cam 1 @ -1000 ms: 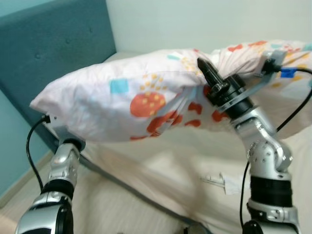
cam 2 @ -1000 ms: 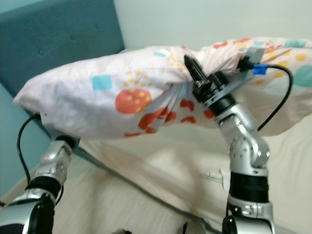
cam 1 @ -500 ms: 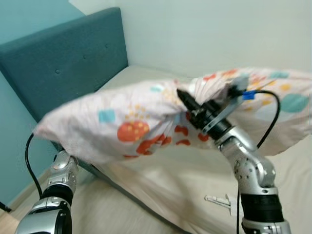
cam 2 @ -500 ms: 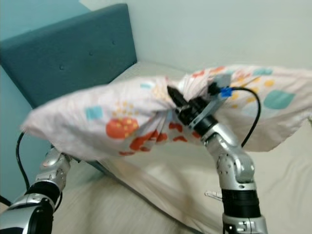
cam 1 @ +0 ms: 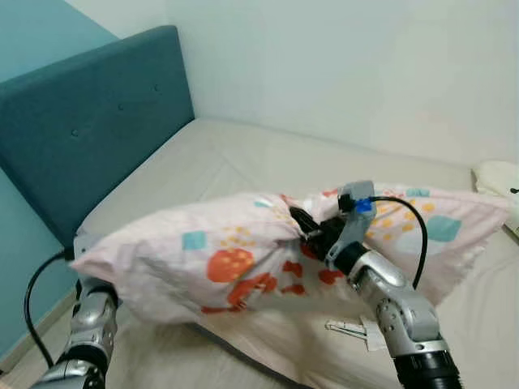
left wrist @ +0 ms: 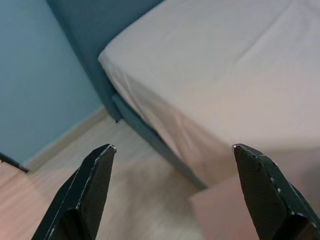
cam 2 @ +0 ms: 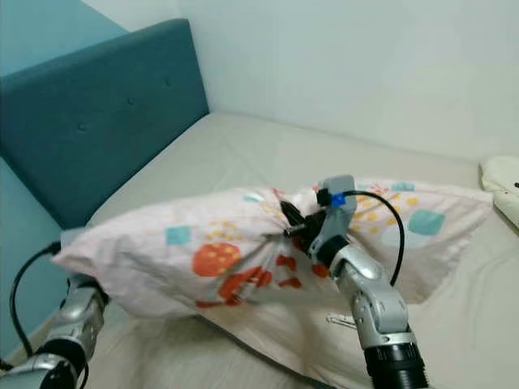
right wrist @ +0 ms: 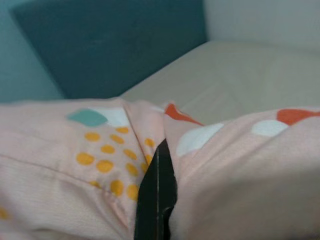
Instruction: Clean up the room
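The right claw [cam 1: 306, 229] pinches the pillow [cam 1: 235, 267] tight, so it hangs above the bed [cam 1: 219, 158]. At 8 o'clock, the left claw [left wrist: 175, 187] gapes wide under it.

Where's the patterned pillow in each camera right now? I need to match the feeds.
Left eye: pillow mid-frame, above the bed.
Right eye: pillow mid-frame.
Left wrist: pinkish corner between the open fingers.
Right wrist: fabric bunched around the right gripper.
Shared landmark: teal headboard.

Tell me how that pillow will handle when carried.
Probably soft and floppy: the pillow bunches where the right gripper pinches it, and both ends droop. Likely light for its bulk, since one pinch seems to carry it. The left gripper is open beneath, so it may swing.
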Motion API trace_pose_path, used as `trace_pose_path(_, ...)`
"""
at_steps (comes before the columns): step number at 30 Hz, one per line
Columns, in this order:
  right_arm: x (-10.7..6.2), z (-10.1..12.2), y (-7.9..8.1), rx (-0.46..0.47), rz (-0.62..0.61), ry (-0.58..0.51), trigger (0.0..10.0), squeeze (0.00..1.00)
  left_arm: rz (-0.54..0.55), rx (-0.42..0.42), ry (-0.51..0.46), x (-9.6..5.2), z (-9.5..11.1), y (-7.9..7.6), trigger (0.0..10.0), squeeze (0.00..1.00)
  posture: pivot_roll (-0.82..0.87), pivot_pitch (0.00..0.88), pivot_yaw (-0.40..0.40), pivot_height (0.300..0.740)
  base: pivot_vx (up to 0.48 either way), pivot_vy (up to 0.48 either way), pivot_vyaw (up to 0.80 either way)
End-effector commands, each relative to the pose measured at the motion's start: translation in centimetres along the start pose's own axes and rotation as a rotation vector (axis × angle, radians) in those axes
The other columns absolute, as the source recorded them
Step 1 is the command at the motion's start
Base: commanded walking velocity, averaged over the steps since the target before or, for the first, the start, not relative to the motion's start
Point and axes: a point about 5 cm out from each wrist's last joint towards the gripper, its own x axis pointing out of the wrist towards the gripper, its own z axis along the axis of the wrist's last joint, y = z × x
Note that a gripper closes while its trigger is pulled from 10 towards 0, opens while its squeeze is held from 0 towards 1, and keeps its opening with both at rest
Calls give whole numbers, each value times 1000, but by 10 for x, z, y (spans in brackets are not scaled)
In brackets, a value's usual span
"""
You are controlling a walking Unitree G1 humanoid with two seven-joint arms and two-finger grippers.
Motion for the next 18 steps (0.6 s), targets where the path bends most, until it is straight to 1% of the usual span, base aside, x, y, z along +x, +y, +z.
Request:
trace_pose_path(1,1,11,6,44,80,-79,10000,0,33,1,37,-3,-9,9,10000,0,-83,0,19,740,0,0,669)
trace_pose_path(2,-1,11,7,51,95,-88,10000,0,32,2,39,-4,-11,9,10000,0,-81,0,18,740,0,0,788)
trace_pose_path(3,-2,16,11,25,117,-116,10000,0,31,4,36,-5,-12,8,10000,0,-82,0,18,740,0,0,788)
trace_pose_path(6,-2,18,12,24,128,-126,10000,0,31,4,35,-5,-12,7,10000,0,-82,0,18,740,0,0,788)
trace_pose_path(9,-2,29,18,3,187,-166,10000,0,28,2,31,-5,-12,5,10000,0,-83,0,16,740,0,0,785)
trace_pose_path(10,-2,32,18,-18,203,-172,10000,0,25,3,27,-5,-11,3,10000,0,-84,0,16,740,0,0,781)
trace_pose_path(13,-2,37,18,-66,225,-168,10000,0,16,-3,12,-4,-8,-1,10000,0,-86,0,15,740,0,0,781)
trace_pose_path(15,-2,39,17,-123,233,-151,10000,0,10,-11,-3,-3,-5,-3,10000,0,-88,0,14,740,0,0,781)
trace_pose_path(18,-1,41,16,-147,234,-145,10000,0,6,-16,-12,-2,-3,-3,10000,0,-89,0,12,740,0,0,781)
